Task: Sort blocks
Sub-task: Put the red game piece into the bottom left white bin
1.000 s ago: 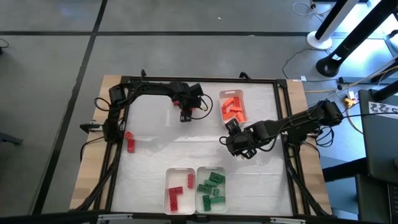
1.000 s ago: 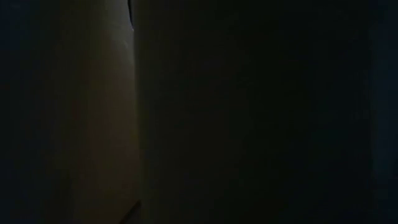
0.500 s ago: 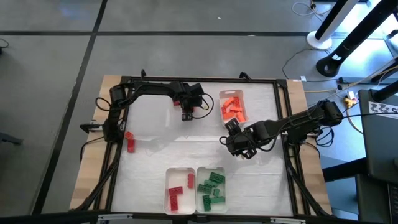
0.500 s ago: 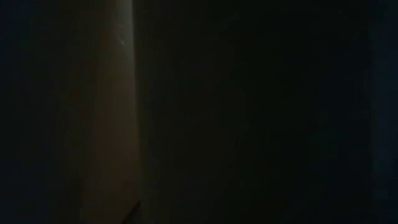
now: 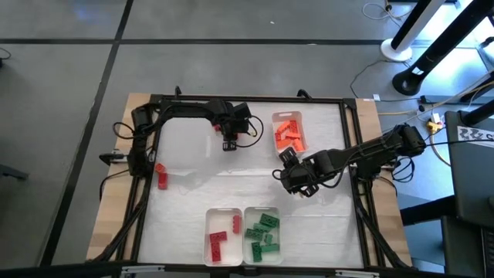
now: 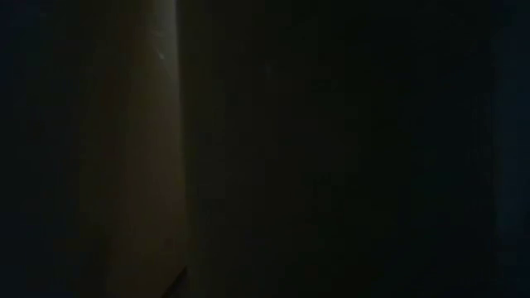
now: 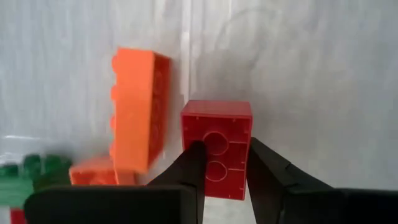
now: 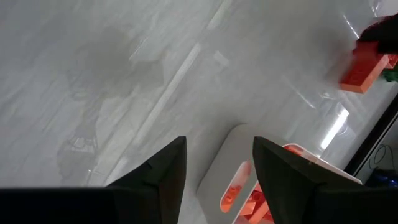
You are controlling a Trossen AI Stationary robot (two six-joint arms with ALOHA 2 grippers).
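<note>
Red block (image 7: 217,148) between left tool (image 7: 224,163) fingers

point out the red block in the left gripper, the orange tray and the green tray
red block (image 7: 217,146), left wrist view, hollow underside
orange tray (image 5: 287,116), high view, far rim
green tray (image 5: 279,239), high view, right rim

We see a white surface (image 5: 201,193) bounded by a dark frame (image 5: 247,99), with bare wood showing along its left and right edges; three white trays rest on it; one tray (image 5: 289,133) sits near the far edge, right of centre; two more, a left tray (image 5: 218,238) and a right tray (image 5: 262,233), sit touching side by side at the near edge; beyond the surface lies a grey floor (image 5: 69,69) crossed by dark lines; cables (image 5: 432,108) and a round white stand base (image 5: 397,49) lie past the far right corner.
</note>
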